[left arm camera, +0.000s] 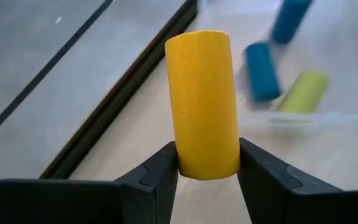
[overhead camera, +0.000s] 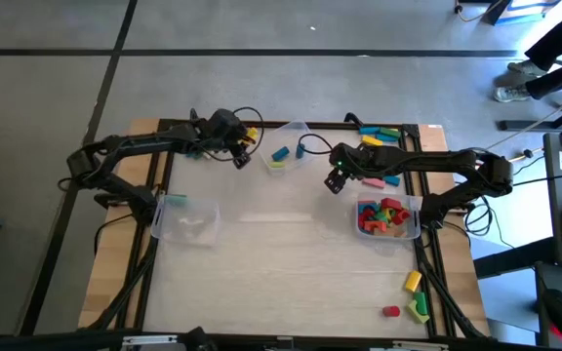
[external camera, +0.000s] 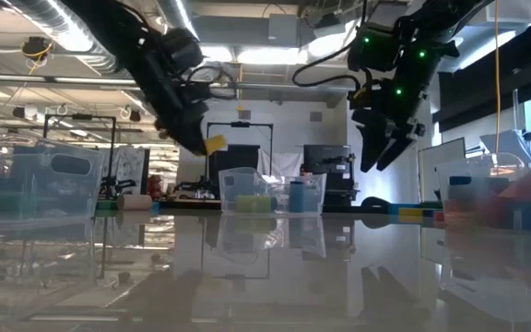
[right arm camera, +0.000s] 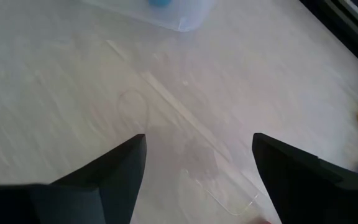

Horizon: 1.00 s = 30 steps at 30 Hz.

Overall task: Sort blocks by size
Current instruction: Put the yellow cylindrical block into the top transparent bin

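Observation:
My left gripper (overhead camera: pixel 249 139) is shut on a yellow cylinder block (left arm camera: pixel 202 102) at the table's far side, left of a clear bin (overhead camera: pixel 293 146) that holds two blue blocks and a lime one (overhead camera: pixel 277 163). In the low view the yellow block (external camera: pixel 215 144) hangs in the air. My right gripper (overhead camera: pixel 334 182) is open and empty above the bare table, between that bin and a clear bin (overhead camera: pixel 389 216) of mixed coloured blocks. More blocks (overhead camera: pixel 379 136) lie at the far right, and some (overhead camera: pixel 415 292) at the near right. My left gripper pinches the yellow cylinder between its two fingers (left arm camera: pixel 160 171) on its round side near one end (left arm camera: pixel 207 163). The cylinder runs on past the fingertips, in line with the fingers. It is lifted clear of the table.
A third clear bin (overhead camera: pixel 187 215) stands at the left with a small green block in it. The table's wooden rim and dark frame (overhead camera: pixel 164 175) run along both sides. The middle and near part of the table is bare.

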Tool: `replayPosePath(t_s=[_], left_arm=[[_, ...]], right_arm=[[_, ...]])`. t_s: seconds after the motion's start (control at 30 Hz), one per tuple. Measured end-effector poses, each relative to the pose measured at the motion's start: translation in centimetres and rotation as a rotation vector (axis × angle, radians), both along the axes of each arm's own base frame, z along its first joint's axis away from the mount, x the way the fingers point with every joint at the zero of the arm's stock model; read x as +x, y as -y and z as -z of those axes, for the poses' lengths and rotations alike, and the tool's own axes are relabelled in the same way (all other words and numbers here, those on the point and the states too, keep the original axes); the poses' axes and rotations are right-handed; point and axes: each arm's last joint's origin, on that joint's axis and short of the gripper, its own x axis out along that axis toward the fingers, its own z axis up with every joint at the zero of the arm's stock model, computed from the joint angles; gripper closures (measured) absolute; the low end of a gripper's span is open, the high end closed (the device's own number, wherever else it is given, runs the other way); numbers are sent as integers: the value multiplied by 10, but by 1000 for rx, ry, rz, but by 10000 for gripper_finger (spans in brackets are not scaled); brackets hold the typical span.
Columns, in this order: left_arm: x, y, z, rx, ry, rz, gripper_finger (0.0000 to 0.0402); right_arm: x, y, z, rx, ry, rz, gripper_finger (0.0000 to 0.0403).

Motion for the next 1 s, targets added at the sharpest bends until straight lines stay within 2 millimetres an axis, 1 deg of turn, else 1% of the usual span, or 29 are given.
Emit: replayPosePath(t_s=[0.23, 0.4, 0.5, 0.7, 0.83, 1.0], left_arm=[[26, 0, -3, 75, 91, 98, 260], [47, -7, -3, 73, 85, 132, 260], [59, -13, 2, 52, 89, 148, 260], [79, -24, 24, -10, 59, 148, 260], [86, -25, 35, -19, 34, 159, 260], [87, -27, 38, -24, 37, 150, 260]], right_arm=[[0, 0, 0, -1, 2, 0, 110], [0, 0, 0, -1, 2, -1, 110], [0, 0, 0, -1, 2, -1, 110], [0, 0, 0, -1, 2, 0, 110], [0, 0, 0, -1, 2, 0, 110], [0, 1, 0, -21, -4, 11, 110]])
